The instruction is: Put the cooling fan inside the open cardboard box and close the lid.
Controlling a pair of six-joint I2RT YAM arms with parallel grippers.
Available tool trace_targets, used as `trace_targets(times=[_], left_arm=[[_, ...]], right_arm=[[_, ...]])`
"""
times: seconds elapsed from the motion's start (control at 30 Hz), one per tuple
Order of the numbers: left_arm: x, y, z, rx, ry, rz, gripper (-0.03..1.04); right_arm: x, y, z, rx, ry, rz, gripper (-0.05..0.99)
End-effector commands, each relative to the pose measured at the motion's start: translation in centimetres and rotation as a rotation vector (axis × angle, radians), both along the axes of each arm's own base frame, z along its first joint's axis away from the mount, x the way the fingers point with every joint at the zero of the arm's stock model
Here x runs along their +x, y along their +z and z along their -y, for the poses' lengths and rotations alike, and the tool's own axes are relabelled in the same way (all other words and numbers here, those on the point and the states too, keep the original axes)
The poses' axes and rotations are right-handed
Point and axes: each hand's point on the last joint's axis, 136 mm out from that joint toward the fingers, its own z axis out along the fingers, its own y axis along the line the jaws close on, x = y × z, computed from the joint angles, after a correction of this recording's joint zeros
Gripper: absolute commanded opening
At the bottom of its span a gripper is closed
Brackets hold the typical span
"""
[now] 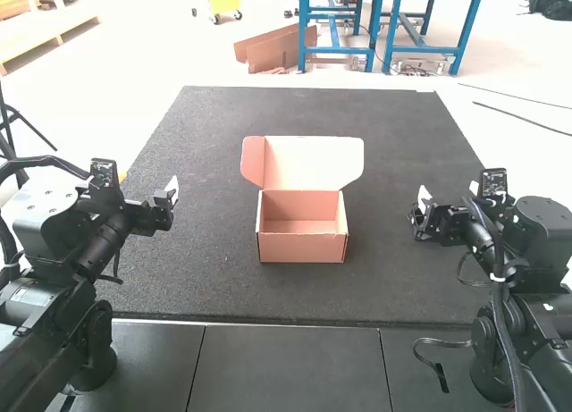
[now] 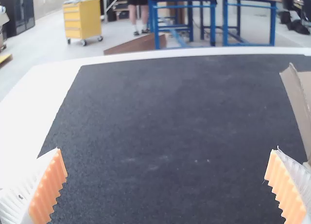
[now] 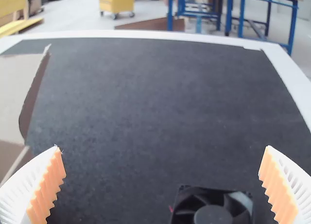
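An open cardboard box (image 1: 301,224) stands in the middle of the black mat (image 1: 206,144), its lid flap (image 1: 308,160) upright at the back; nothing shows inside it. The black cooling fan (image 3: 211,208) lies flat on the mat, well below my right gripper (image 3: 161,153) and its wide-open fingers. That right gripper (image 1: 420,212) hovers to the right of the box. My left gripper (image 1: 166,199) is to the left of the box, open (image 2: 165,158) with only bare mat between its orange pads. A box edge (image 2: 296,95) shows in the left wrist view.
The mat ends in a white table border (image 1: 134,117) on all sides but the near one. The box side (image 3: 17,88) shows in the right wrist view. Open mat lies between each gripper and the box.
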Motion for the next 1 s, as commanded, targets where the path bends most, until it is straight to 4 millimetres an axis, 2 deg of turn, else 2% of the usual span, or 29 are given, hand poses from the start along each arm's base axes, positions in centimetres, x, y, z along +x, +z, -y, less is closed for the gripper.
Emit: trace_targets(times=[0.0, 0.13, 0.2, 0.33, 0.4, 0.47, 0.63, 0.77, 0.87, 0.97], left_arm=[[0.0, 0.2, -0.3, 0.006, 0.013, 0.017, 0.97], [0.0, 0.4, -0.3, 0.007, 0.011, 0.025, 0.97], [0.0, 1.2, -0.3, -0.001, 0.013, 0.056, 0.97], [-0.3, 4.2, -0.2, -0.02, 0.007, 0.178, 0.97], [-0.6, 5.8, -0.3, -0.029, 0.01, 0.24, 0.97], [-0.7, 6.4, -0.4, -0.032, 0.012, 0.257, 0.97], [-1.5, 9.5, -0.7, -0.041, 0.026, 0.31, 0.97], [-1.2, 11.3, -1.5, -0.045, 0.076, 0.296, 0.97], [-0.3, 12.3, -1.9, -0.043, 0.102, 0.258, 0.97], [1.0, 12.7, -2.1, -0.039, 0.123, 0.196, 0.97]], right_arm=[[0.0, -0.2, 0.2, -0.008, -0.003, 0.0, 0.92], [0.1, 0.4, 0.3, 0.026, -0.012, 0.015, 0.91], [0.2, 1.6, 0.6, 0.045, -0.031, 0.062, 0.91], [-0.1, 5.9, 0.9, 0.086, -0.043, 0.229, 0.92], [-0.4, 7.3, 1.0, 0.098, -0.047, 0.262, 0.91], [-0.6, 8.2, 1.2, 0.105, -0.055, 0.276, 0.92], [-1.2, 12.0, 1.7, 0.115, -0.079, 0.329, 0.91], [0.9, 13.4, 2.5, 0.166, -0.138, 0.234, 0.91], [3.4, 13.4, 2.9, 0.19, -0.185, 0.119, 0.91], [4.7, 13.8, 3.1, 0.207, -0.209, 0.03, 0.92]])
